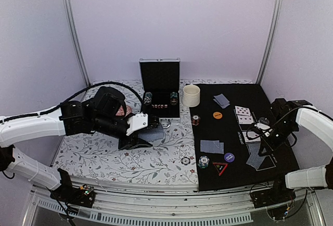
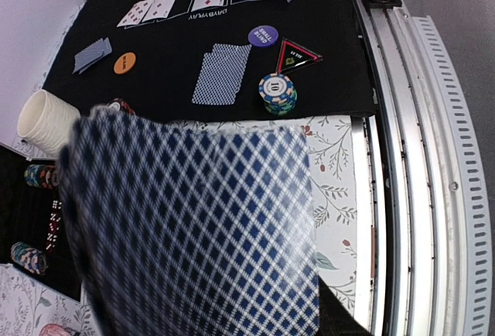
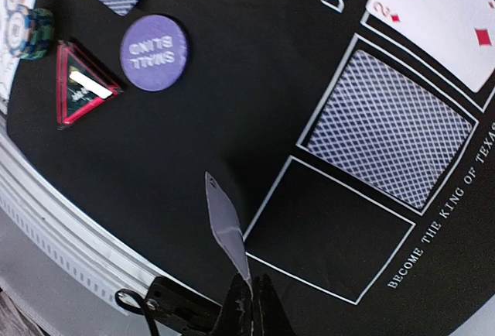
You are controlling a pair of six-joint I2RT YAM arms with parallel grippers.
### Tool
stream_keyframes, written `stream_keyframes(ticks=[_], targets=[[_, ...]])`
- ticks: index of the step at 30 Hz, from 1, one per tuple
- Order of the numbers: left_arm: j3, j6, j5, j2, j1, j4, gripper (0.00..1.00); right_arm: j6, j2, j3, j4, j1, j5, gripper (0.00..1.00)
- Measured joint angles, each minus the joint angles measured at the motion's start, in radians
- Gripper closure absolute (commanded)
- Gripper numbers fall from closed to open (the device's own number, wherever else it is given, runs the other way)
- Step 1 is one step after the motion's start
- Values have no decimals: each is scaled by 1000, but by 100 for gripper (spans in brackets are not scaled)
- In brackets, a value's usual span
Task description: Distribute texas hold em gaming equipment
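My left gripper point(image 1: 147, 134) is shut on a deck of blue-backed playing cards point(image 2: 193, 228) over the floral cloth; the deck hides the jaws in the left wrist view. Above the black mat point(image 1: 281, 168), my right gripper point(image 3: 251, 301) is shut on a single card point(image 3: 227, 224) seen edge-on, beside an empty printed box point(image 3: 332, 235). One face-down card point(image 3: 390, 131) fills the neighbouring box. On the mat lie a face-down pair point(image 1: 212, 146), a purple disc point(image 1: 229, 157), a triangle marker point(image 1: 220, 168), a chip stack point(image 1: 203, 161) and an orange disc point(image 1: 217, 115).
A cream cup point(image 1: 191, 95) and an open black case point(image 1: 159, 88) with chips stand at the back. Face-up cards point(image 1: 243, 114) and another face-down pair point(image 1: 221, 100) lie on the far mat. A lone chip point(image 1: 186, 160) rests on the floral cloth point(image 1: 104, 158).
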Motion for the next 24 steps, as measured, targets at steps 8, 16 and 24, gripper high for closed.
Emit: stream_keyframes(ticks=[8, 16, 24], targets=[[-6, 0, 15, 0, 9, 9, 56, 13, 83, -26, 53, -66, 156, 98], [-6, 0, 22, 0, 13, 13, 56, 36, 108, -51, 94, -114, 216, 92], [-6, 0, 22, 0, 18, 13, 56, 54, 123, -51, 98, -134, 275, 63]])
